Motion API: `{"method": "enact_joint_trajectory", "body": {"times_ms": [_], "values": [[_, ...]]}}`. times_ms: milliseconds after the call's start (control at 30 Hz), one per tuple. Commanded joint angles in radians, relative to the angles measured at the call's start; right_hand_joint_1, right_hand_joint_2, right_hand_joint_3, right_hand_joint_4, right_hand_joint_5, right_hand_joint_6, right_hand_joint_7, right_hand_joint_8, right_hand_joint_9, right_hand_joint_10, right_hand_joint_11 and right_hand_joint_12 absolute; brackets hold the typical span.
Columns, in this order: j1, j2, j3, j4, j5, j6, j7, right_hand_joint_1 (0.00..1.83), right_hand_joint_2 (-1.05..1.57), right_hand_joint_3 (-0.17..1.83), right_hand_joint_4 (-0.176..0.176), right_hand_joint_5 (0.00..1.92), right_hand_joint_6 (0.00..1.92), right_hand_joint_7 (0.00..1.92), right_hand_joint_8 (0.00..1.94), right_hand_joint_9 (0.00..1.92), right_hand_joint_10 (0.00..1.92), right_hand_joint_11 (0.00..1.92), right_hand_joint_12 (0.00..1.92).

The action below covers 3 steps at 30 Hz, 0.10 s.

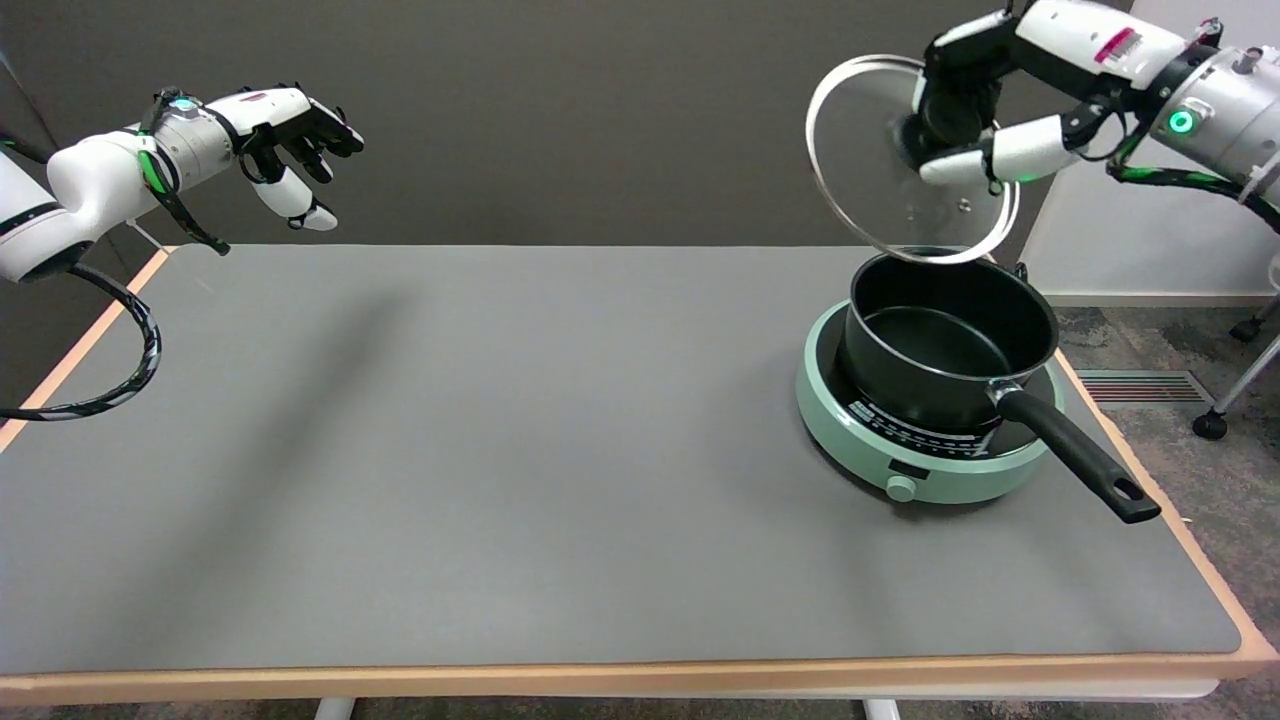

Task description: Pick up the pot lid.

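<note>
Lid [870, 160] is off the pot [945, 345] and in the air, tilted steeply, its lower rim just above the pot's far edge. Right hand [975, 125] grasps it at the knob (the knob itself is hidden by fingers). Pot sits open on the green hotplate [925, 470]. Pick-up looks essentially done; nothing obvious remains.

Bench [500, 450]: grey mat on top, light wood edging.
Induction hob [925, 465]: mint green, round, at the bench's right end.
Saucepan [945, 350]: black, uncovered, sitting on the hob, its long handle [1080, 455] reaching past the hob's front-right rim.
</note>
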Motion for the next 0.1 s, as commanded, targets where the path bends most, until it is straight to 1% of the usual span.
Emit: {"method": "enact_joint_trajectory", "body": {"times_ms": [33,100], "values": [[0.08,0.017,-0.198,0.094,0.022,0.244,0.121,1.21,0.94,0.47,-0.038,0.8,1.24,0.97,1.26,0.89,1.38,0.7,1.32],[0.083,0.004,-0.204,0.093,0.022,0.249,0.121,1.21,0.94,0.47,-0.039,0.8,1.24,0.97,1.26,0.89,1.39,0.7,1.33]]}}
